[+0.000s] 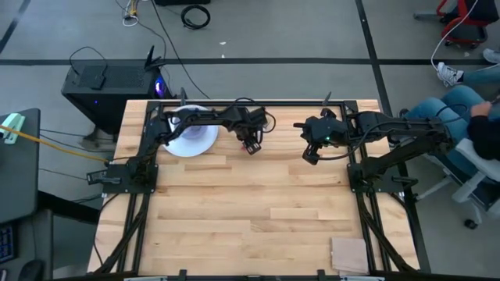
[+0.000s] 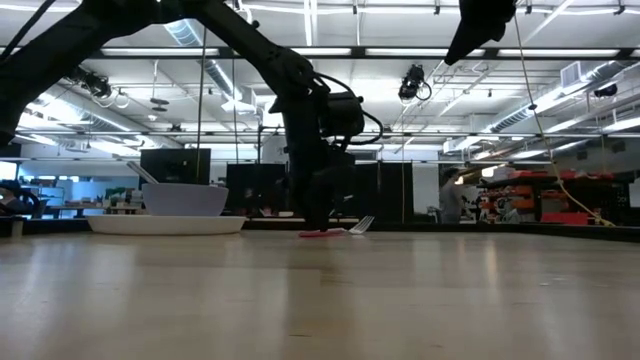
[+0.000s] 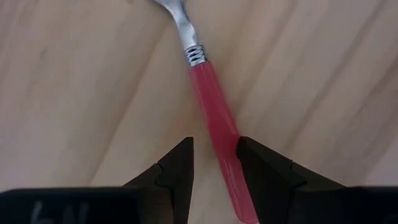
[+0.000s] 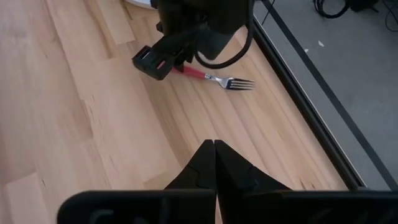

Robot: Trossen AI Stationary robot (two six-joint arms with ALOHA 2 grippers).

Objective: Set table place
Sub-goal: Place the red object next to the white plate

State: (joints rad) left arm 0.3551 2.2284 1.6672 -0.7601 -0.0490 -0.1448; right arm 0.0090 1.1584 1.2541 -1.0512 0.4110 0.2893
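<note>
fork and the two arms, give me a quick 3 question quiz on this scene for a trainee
1. True or false: the fork is lifted clear of the table.
2. Which tool is at the fork?
A. left tool
B. right tool
3. Fill in: the bowl sits on the ____.

Key
1. False. The fork lies on the wood, its red handle between the left tool's open fingers.
2. A. The right tool hangs shut above the table, off to the fork's side.
3. plate, at the table's far left.
</note>
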